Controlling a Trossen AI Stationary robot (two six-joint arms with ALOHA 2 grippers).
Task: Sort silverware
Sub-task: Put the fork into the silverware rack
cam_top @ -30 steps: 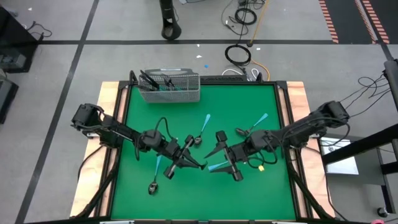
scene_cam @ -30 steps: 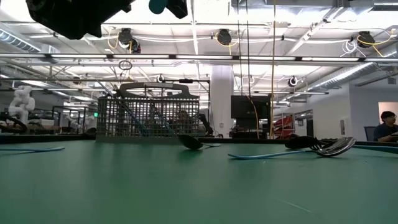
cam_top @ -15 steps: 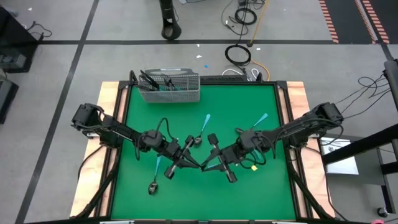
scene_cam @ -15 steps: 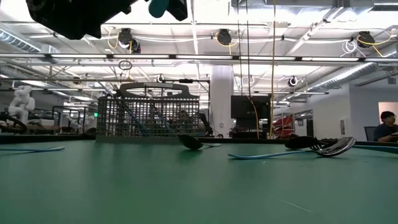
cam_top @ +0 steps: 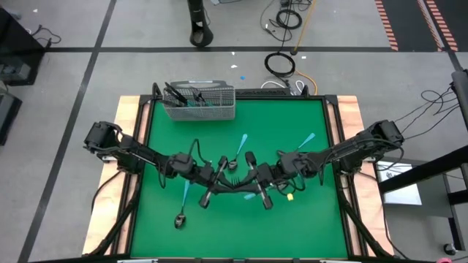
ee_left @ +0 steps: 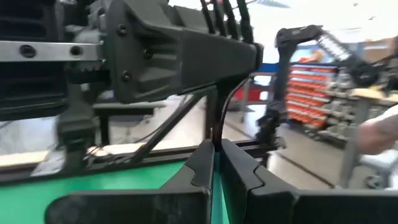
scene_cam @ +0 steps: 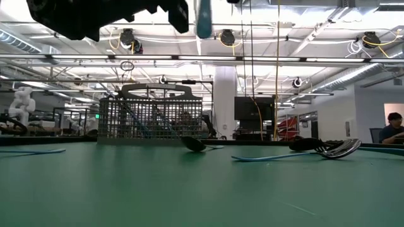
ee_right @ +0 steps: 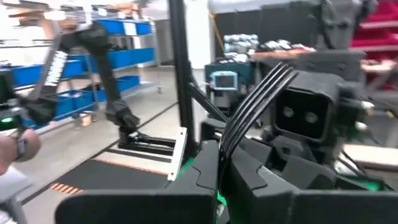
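Note:
Over the middle of the green table point(cam_top: 307, 219), my left gripper point(cam_top: 228, 188) and my right gripper point(cam_top: 241, 186) meet tip to tip, both shut. Between them is a piece of silverware with a light blue handle point(cam_top: 251, 196). In the low view the handle point(scene_cam: 203, 19) hangs high above the table. More blue-handled silverware lies flat on the table: one piece point(cam_top: 238, 153) just beyond the grippers, one point(cam_top: 296, 146) to the right and one point(cam_top: 181, 206) at the near left. My left gripper pinches the light blue handle point(ee_left: 212, 182) between its two fingers; the handle shows edge-on as a thin blue line. The piece is lifted clear of the table. My right gripper is shut on the same piece from the table's right. Its own fingers point(ee_right: 205, 168) hide which part it has.
A grey wire-mesh basket point(cam_top: 199, 102) holding silverware stands at the far left of the table. A small yellow object point(cam_top: 289, 196) lies near my right arm. A person sits in the room beyond the table point(scene_cam: 392, 126).
My right gripper has moved toward the table's left, up to my left gripper, and has shut from wide open onto the blue-handled piece. In the low view the blue handle now shows farther right and hangs lower.

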